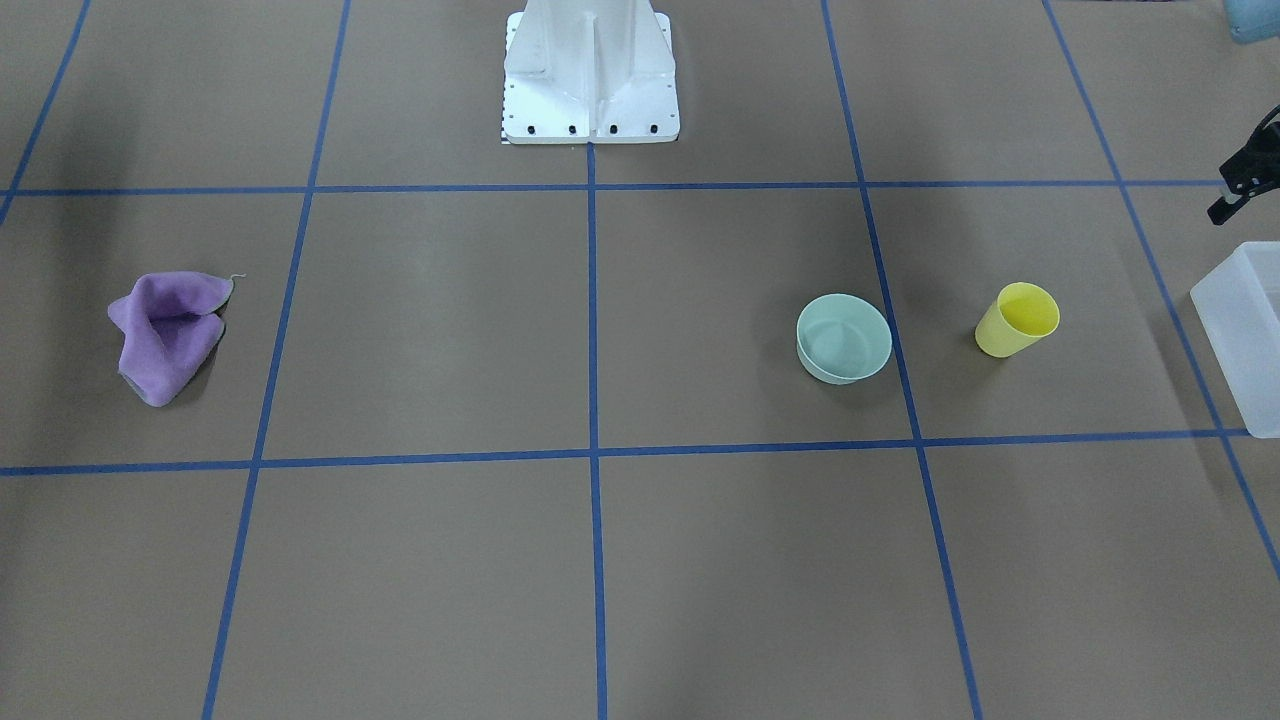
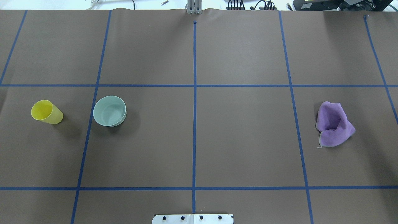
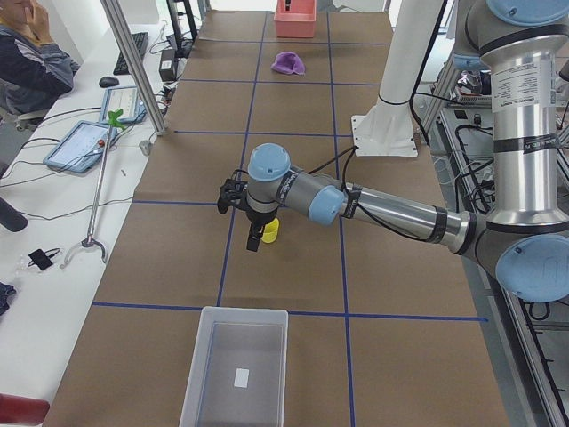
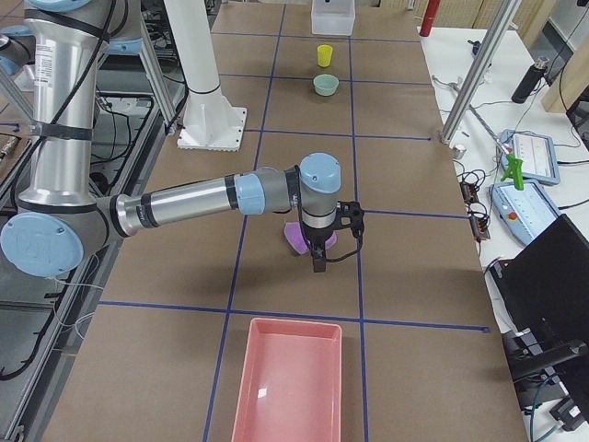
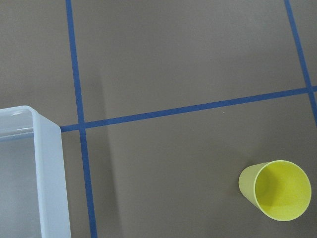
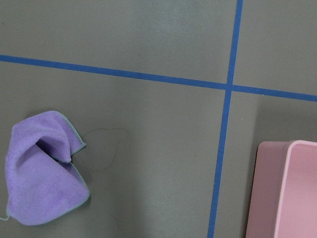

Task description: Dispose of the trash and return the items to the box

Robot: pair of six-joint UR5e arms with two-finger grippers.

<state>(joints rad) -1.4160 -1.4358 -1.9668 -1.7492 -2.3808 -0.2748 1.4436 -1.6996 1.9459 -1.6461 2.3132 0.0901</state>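
The pale mint-green bowl [image 1: 843, 338] stands upright on the brown table, also in the overhead view [image 2: 109, 110]. A yellow cup [image 1: 1018, 320] stands beside it, toward the frosted-white box [image 1: 1245, 335] at the table's end. The box [image 3: 236, 365] looks empty but for a small label. My left gripper [image 3: 255, 242] hangs above the table near the cup [image 5: 277, 191] and holds nothing that I can see. A crumpled purple cloth [image 2: 334, 124] lies at the other end. My right gripper [image 4: 318, 262] hovers near the cloth [image 4: 296, 238]. I cannot tell whether either gripper is open or shut.
A pink tray [image 4: 290, 382] sits at the table's right end, its corner showing in the right wrist view [image 6: 287, 188]. The white robot base [image 1: 590, 75] stands at the table's middle rear. Blue tape lines grid the table. An operator [image 3: 31, 53] sits at a desk beside it.
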